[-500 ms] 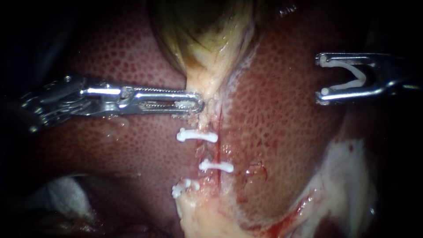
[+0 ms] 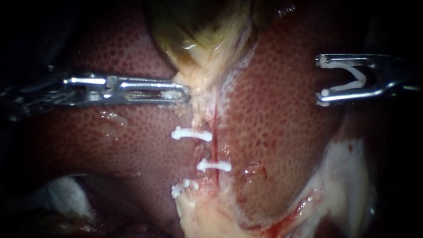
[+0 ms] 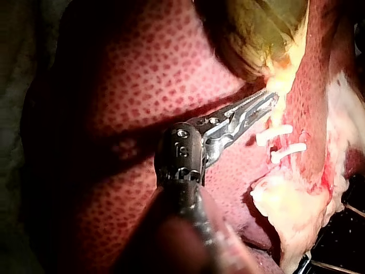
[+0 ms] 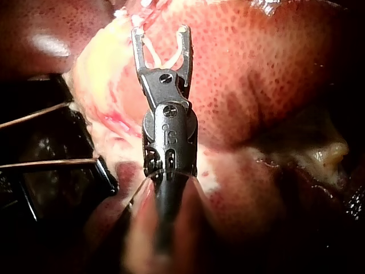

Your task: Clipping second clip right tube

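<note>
**Loaded clip held off to the right while the left jaws grip the gallbladder**

The liver [image 2: 282,132] fills nearly everything I can see from here, dark red and finely speckled, with a whitish patch toward its lower right. At the top hangs the gallbladder [image 2: 202,39], yellow-green. It narrows downward into a pale stalk [image 2: 203,114] that runs down the middle of the liver to a lump of cream fatty tissue [image 2: 207,216] at the bottom. A thin red line [image 2: 216,141] follows the stalk's right edge. I cannot tell for sure which strand is the right tube.

The left instrument [image 2: 183,93] comes in level from the left. Its long toothed jaws are closed, and their tip pinches the pale tissue where the gallbladder narrows. The left wrist view shows the same hold [image 3: 268,101].

The right instrument [image 2: 324,79] reaches in from the right with its jaws spread wide, over the liver and well apart from the stalk. Seated between them is the loaded clip [image 2: 362,78], a white V lying open with one leg along each jaw and its mouth facing the stalk. The right wrist view shows it the same way [image 4: 165,60].

Three small white clips lie across the stalk below the left jaws. These are the upper clip [image 2: 191,134], the middle clip [image 2: 214,166], and the lowest clip [image 2: 183,187] at the stalk's left edge beside the fatty tissue
</note>
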Controlling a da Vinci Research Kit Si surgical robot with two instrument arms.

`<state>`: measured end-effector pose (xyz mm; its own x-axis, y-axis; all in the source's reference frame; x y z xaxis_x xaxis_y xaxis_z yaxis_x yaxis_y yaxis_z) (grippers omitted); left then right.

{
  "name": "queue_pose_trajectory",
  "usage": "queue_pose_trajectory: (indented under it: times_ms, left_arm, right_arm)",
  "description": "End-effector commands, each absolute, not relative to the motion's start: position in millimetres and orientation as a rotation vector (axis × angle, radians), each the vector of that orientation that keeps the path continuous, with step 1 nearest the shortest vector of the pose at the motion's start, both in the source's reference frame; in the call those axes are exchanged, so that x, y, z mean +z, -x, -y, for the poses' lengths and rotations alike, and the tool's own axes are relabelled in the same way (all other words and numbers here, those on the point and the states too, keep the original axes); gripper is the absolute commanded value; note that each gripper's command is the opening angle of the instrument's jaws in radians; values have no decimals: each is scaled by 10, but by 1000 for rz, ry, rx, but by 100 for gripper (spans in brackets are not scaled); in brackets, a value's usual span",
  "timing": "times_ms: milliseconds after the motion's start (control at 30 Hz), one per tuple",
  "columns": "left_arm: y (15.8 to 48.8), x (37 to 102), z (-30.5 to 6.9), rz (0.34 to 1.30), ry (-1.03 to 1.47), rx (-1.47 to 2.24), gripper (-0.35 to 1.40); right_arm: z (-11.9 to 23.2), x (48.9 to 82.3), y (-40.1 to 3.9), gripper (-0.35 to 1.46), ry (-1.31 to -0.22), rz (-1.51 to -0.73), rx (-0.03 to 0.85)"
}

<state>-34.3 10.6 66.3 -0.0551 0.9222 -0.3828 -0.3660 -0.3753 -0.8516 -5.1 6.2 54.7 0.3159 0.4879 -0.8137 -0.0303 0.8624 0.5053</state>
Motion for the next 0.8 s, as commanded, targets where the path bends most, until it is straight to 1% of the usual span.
queue_pose_trajectory:
  times_ms: [33, 100, 233, 433, 533, 700, 800]
  left_arm:
    - [336, 658, -110, 682, 1215, 1621, -35]
    - [322, 648, -117, 661, 1236, 1610, -35]
    - [304, 633, -126, 637, 1264, 1593, -35]
    - [302, 625, -125, 629, 1271, 1587, -35]
    - [303, 626, -124, 627, 1271, 1587, -35]
    - [303, 624, -123, 626, 1271, 1587, -35]
    - [304, 623, -122, 625, 1270, 1586, -35]
  right_arm:
    - [-62, 547, 51, 50, -440, -1210, 356]
    - [-62, 547, 51, 50, -440, -1210, 356]
    - [-62, 547, 51, 50, -439, -1210, 356]
    - [-60, 549, 48, 50, -434, -1211, 351]
    - [-56, 554, 43, 50, -442, -1210, 364]
    - [-35, 578, 20, 50, -477, -1179, 363]
    - [-17, 602, -2, 50, -505, -1157, 363]
